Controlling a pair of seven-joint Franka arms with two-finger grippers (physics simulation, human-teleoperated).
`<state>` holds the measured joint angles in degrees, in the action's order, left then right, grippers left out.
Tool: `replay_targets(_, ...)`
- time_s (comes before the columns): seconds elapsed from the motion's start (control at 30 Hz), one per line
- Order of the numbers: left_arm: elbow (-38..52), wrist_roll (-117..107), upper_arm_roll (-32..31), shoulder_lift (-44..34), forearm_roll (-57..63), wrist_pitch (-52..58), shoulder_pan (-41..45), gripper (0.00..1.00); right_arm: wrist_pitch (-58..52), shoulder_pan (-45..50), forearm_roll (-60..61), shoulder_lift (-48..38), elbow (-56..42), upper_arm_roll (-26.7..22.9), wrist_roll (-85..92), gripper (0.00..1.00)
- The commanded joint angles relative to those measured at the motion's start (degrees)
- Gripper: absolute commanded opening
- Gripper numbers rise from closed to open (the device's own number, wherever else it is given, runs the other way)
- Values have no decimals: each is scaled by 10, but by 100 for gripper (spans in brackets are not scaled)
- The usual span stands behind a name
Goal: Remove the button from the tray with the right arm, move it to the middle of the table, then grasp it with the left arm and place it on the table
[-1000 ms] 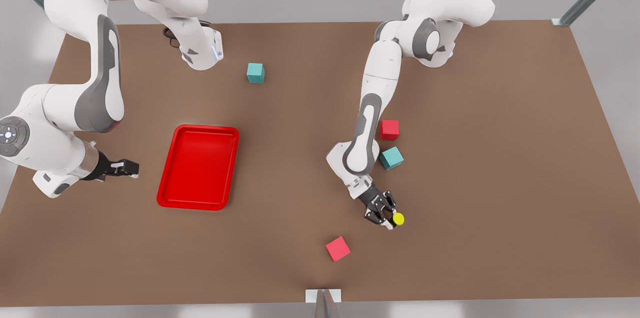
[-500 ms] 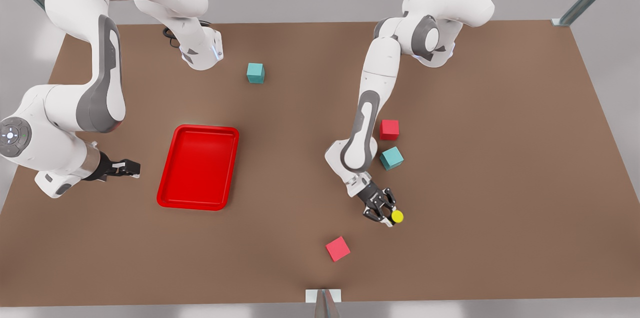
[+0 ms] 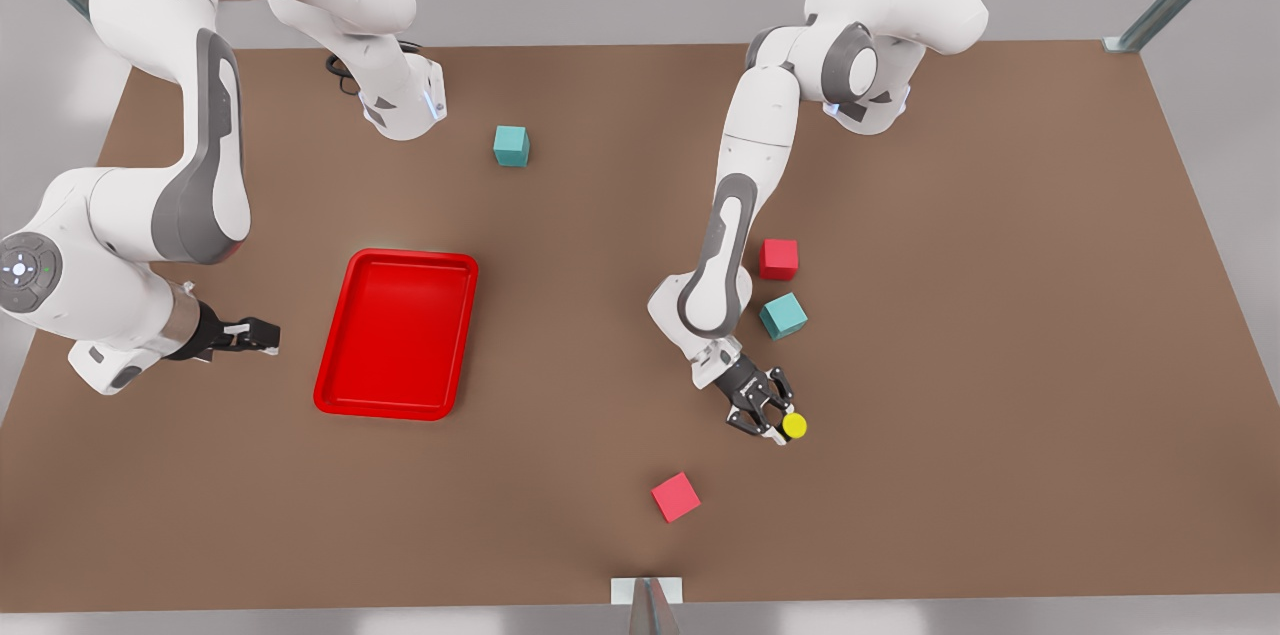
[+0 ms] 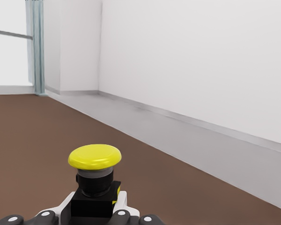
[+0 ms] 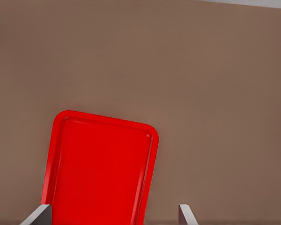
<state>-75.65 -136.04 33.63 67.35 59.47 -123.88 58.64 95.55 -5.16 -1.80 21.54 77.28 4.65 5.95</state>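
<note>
The left end effector (image 3: 779,426) is clenched on the button (image 3: 794,426), gripping its small black body while the yellow cap sticks out beyond the fingertips. In the left wrist view the button (image 4: 94,176) sits upright between the two pale fingertips (image 4: 123,206), with the brown desk (image 4: 33,131) stretching away behind it. This arm reaches in over the desk (image 3: 1000,315) on the front view's right half, and the button is well apart from the tray (image 3: 397,333).

The right end effector (image 3: 262,335) waits just off the tray's side towards the front view's left, its fingers spread apart (their pale tips frame the tray (image 5: 100,168) in the right wrist view). The tray lies flat with nothing in it.

Near the left arm sit a red cube (image 3: 778,259) and a teal cube (image 3: 783,316); another red cube (image 3: 675,497) lies closer to the desk's near edge, and a second teal cube (image 3: 511,145) lies towards the far edge.
</note>
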Motion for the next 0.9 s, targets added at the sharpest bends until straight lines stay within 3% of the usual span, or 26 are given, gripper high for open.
replay_targets(0.0, 1, 180, -1, 0, -52, 53, 1, 87, 0, 0, 0, 0, 0, 0, 0, 100)
replay_targets(0.03, -1, 183, -1, -2, -52, 54, 1, 21, 2, 0, 0, 0, 0, 0, 0, 100)
replay_targets(0.07, -1, 181, -5, -2, -52, 54, 1, 89, 2, 0, 0, 1, 0, 0, 0, 100)
replay_targets(0.1, -2, 184, -5, -4, -52, 54, 1, 22, 2, 0, 0, 1, 0, 0, 0, 100)
replay_targets(0.13, -2, 183, -5, -4, -52, 54, 1, 53, 2, 0, 0, 1, 0, 0, 0, 100)
replay_targets(0.17, -2, 179, -5, -2, -52, 54, 1, 100, 2, 1, 0, 1, 0, 0, 0, 100)
replay_targets(0.2, -2, 178, -5, -1, -52, 54, 1, 100, 2, 0, 0, 1, 0, 0, 0, 100)
replay_targets(0.23, -2, 178, -5, -1, -52, 55, 2, 100, 2, 0, 0, 1, 0, 0, 0, 100)
replay_targets(0.27, -2, 181, -5, -1, -52, 55, 2, 93, 2, 1, 0, 1, 0, 0, 0, 100)
replay_targets(0.3, -2, 184, -5, -3, -52, 55, 2, 21, 0, 1, 0, 0, 0, 0, 0, 100)
replay_targets(0.43, -3, 206, -7, -4, -52, 69, 8, 21, -1, 1, 0, -1, 0, 0, 0, 100)
replay_targets(0.47, -3, 206, -9, -3, -52, 81, 8, 100, -1, 1, 0, -2, 0, 0, 0, 100)
replay_targets(0.53, -4, 214, -10, -7, -52, 87, 8, 100, -1, 1, 0, -1, 0, 0, 0, 100)
replay_targets(0.67, -55, 503, -52, -69, -57, 138, 1, 100, -1, 1, 0, -1, 0, 0, 0, 100)
replay_targets(0.77, -55, 601, -64, -66, -57, 196, 1, 100, -1, 1, 0, -1, 0, 0, 0, 100)
replay_targets(0.83, -51, 597, -69, -63, -59, 202, 0, 100, -1, 1, 0, -1, 0, 0, 0, 100)
replay_targets(0.87, -42, 497, -74, -63, -97, 144, -5, 100, -1, 1, 0, -1, 0, 0, 0, 100)
